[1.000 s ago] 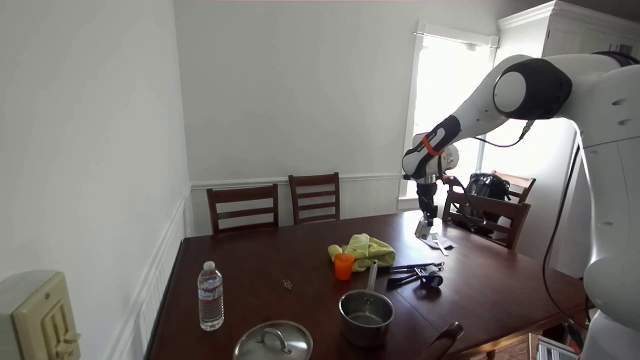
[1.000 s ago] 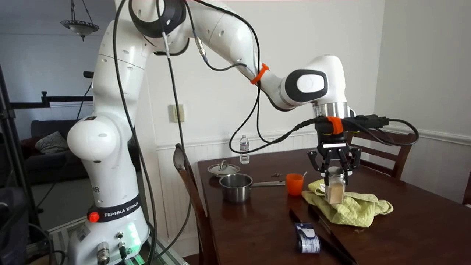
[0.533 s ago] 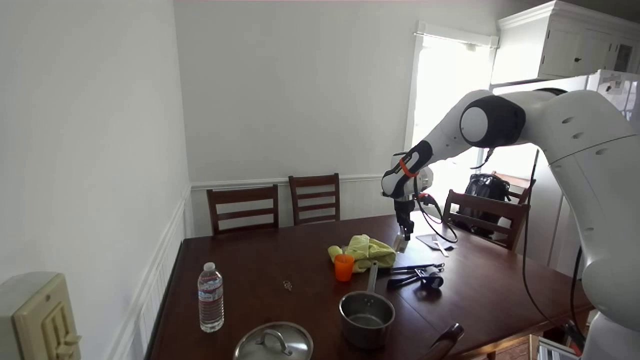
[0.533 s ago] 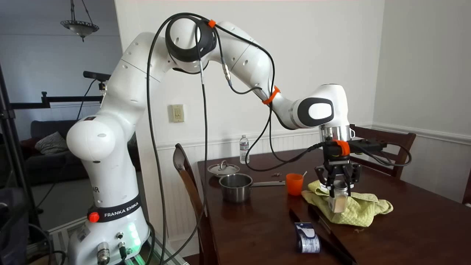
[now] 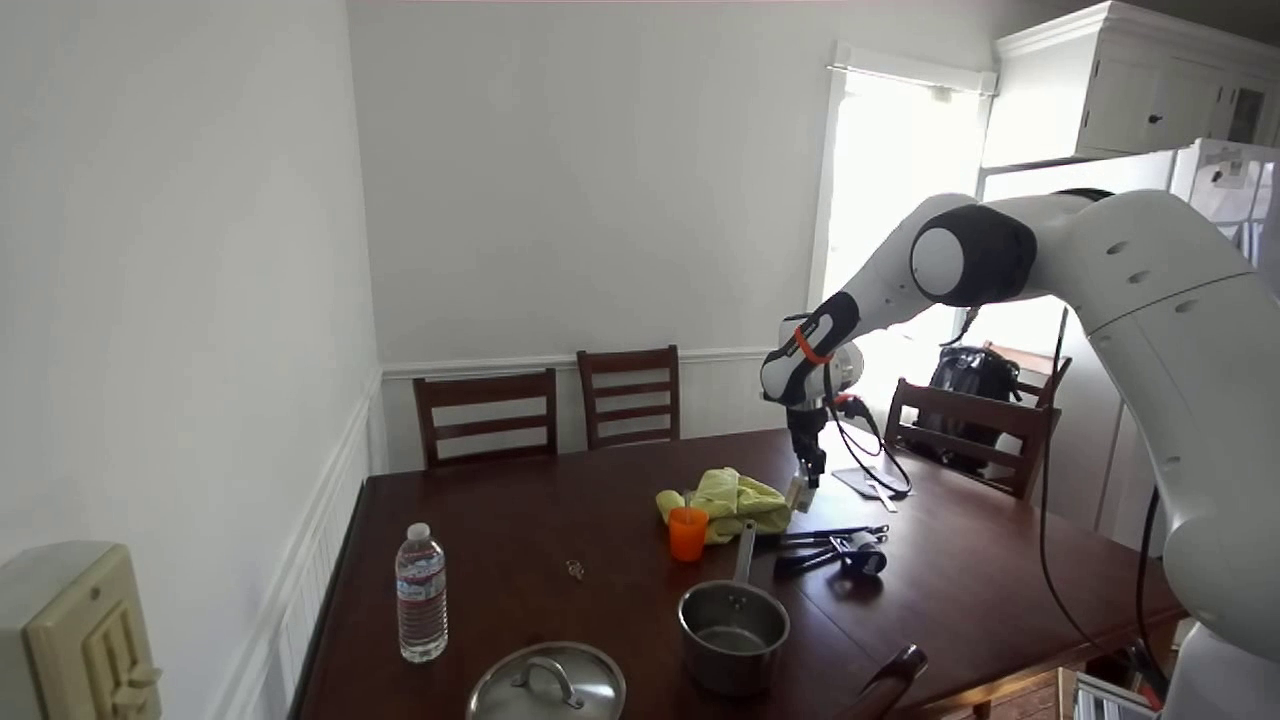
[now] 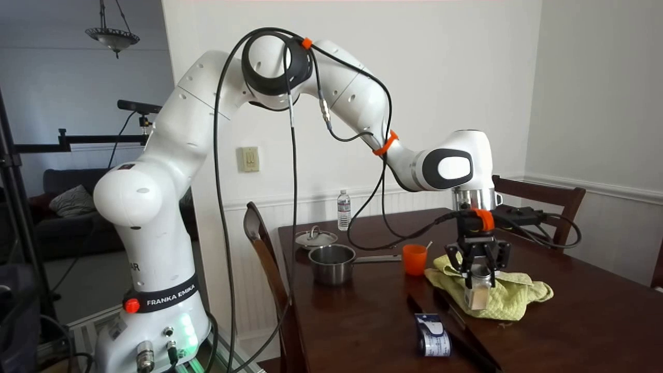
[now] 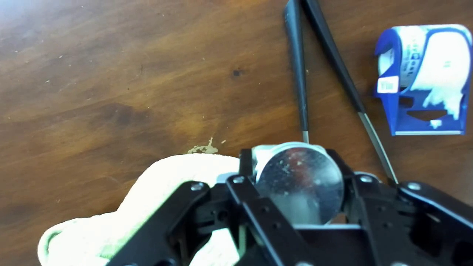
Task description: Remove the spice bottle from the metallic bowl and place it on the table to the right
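Dark brown wood makes up the tabletop [image 5: 500, 520], the broadest thing here and the place where this task should end. Over it the white Franka arm [image 6: 357, 93] has just folded lower: within the last second its outer end came down and drew inward from the right edge seen in an exterior view, mostly in the first half, with only a slight further dip since. In an exterior view the crumpled yellow-green towel [image 6: 510, 290] lies well in from the left edge, unmoved. The steel saucepan [image 6: 331, 272], presumably the task's metallic bowl, stands close to that same edge, toward the far left corner, untouched. The claw [image 6: 480, 281] is pinching the spice bottle [image 6: 477, 299] from both sides by its upper part. Clear-walled with tan contents, the spice bottle leans a little, right beside the towel and much farther from the left edge than the saucepan; whether its base meets wood, cloth or nothing I cannot tell. So the removal looks finished and the lowering nearly so; in my judgement, what remains is to settle it upright on bare wood, clear of the cloth, and let go.
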`<state>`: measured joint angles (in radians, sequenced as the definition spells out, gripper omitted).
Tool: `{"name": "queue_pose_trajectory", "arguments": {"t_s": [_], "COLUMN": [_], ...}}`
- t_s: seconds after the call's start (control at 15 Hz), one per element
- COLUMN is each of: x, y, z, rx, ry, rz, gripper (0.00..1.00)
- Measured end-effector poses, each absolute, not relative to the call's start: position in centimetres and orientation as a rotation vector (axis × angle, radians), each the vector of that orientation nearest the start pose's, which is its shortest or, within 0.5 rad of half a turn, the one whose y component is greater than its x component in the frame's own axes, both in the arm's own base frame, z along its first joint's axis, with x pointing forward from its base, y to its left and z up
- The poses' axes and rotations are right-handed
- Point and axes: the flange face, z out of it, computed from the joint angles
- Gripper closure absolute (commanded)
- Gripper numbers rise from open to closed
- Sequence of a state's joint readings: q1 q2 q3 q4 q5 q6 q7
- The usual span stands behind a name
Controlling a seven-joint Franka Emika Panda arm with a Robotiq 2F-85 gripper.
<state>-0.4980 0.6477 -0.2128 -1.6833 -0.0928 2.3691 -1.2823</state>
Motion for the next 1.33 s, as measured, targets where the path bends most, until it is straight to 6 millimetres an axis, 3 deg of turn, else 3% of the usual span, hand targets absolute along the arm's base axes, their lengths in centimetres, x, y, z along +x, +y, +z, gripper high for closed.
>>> {"name": "queue_pose_trajectory", "arguments": {"t_s": [0.27, 0.4, 0.73, 1.33], "x": [52.8, 52.3, 50.8, 49.9], "y": [-44.1, -44.9, -47.0, -48.0], "z": [20.3, 19.6, 20.1, 20.3], "rx": [-3.105, -3.136, -3.208, -3.161], "ry": [-1.044, -0.980, -0.857, -0.793], "rz": [0.267, 0.302, 0.351, 0.433], "gripper": [0.77, 0.77, 0.77, 0.77]}}
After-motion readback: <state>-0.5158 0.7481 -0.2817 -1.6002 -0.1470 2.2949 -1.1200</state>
